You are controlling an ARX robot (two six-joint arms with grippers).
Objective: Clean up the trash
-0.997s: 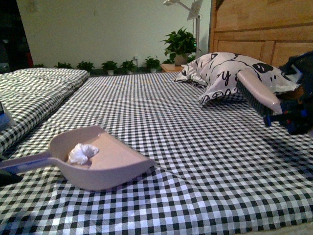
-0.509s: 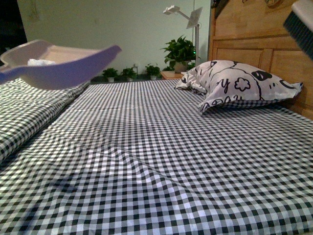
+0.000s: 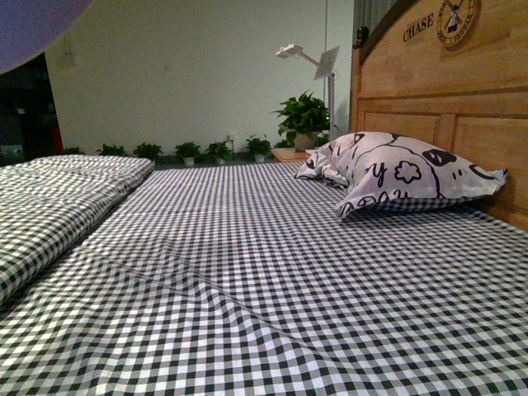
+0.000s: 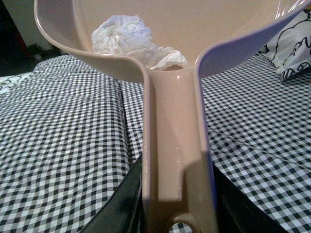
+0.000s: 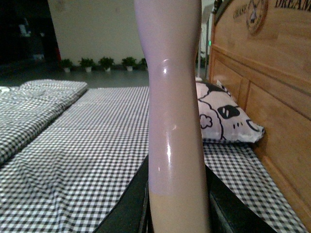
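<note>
- The left gripper [image 4: 177, 213] clamps the dustpan [image 4: 175, 145] handle.
- The trash [image 4: 131, 41] sits inside the pan's scoop, near the handle.
- The right gripper [image 5: 177, 213] grips a brush handle [image 5: 172, 111].
- The checkered bed [image 3: 289, 272] and pillow [image 3: 396, 173] lie beyond.

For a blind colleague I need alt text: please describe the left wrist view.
A pinkish dustpan, held by its handle in the left tool, is lifted above a black-and-white checked bed. A crumpled white paper wad lies inside the pan near the handle. A patterned pillow shows at one edge.
</note>
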